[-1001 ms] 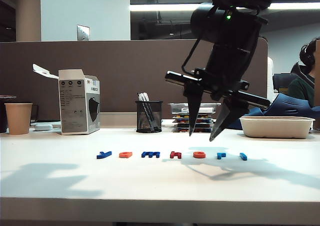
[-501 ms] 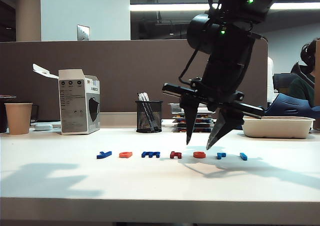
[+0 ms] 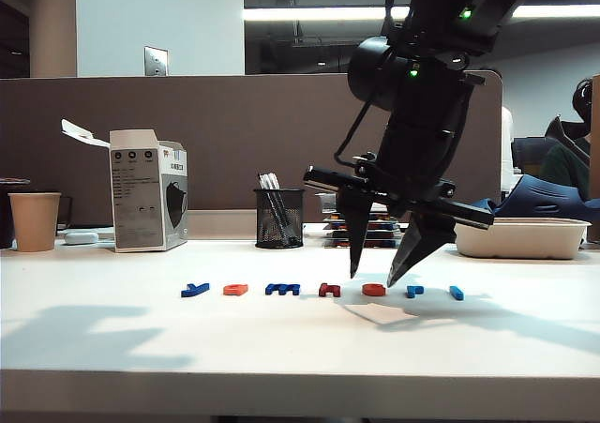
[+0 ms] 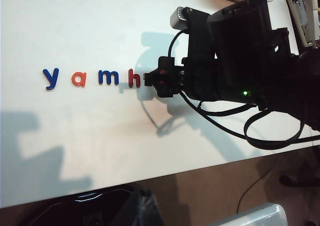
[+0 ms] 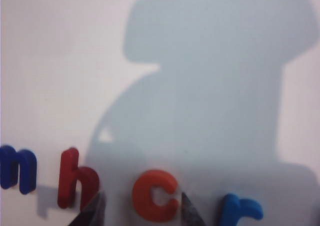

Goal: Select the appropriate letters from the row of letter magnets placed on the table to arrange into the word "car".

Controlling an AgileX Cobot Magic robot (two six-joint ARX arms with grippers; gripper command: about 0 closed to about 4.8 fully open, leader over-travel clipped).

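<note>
exterior view: right claw [image 3: 373,279] spread wide over the "c" [image 3: 374,290]; left claw apparently unseen.

Your row [image 3: 323,290] of seven flat letters lies across the white table [image 3: 141,348], all flat: dark-blue y, orange a [image 3: 235,290], dark-blue m, dark-red h, orange-red c [image 3: 373,290], light-blue r [image 3: 414,291], one blue piece far right. You've got c between h and r, none touching.
</note>
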